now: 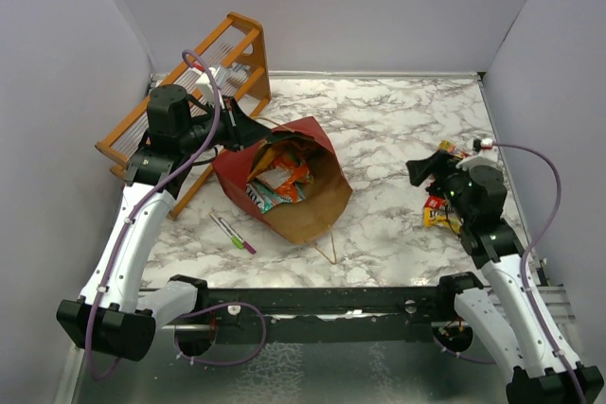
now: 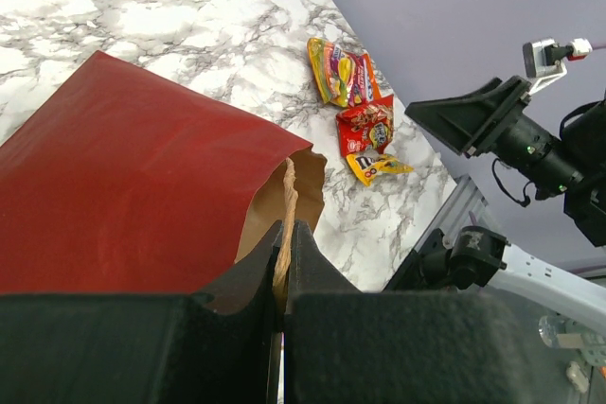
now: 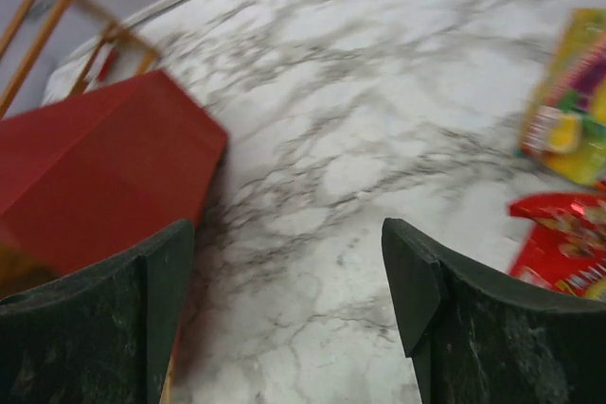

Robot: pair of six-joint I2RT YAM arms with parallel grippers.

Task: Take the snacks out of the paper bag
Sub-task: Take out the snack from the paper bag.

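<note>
Left jaws clamped on the paper bag's handle; right jaws apart, empty. Three snacks (image 2: 365, 125) lie on the counter (image 2: 170, 7). Several packets (image 1: 281, 182) are seen inside the bag: task judged partly done.

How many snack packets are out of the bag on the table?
3, in a row: a yellow-and-pink packet rearmost, a red packet in the middle, a small yellow packet nearest. More sit inside the paper bag, some maybe hidden.
</note>
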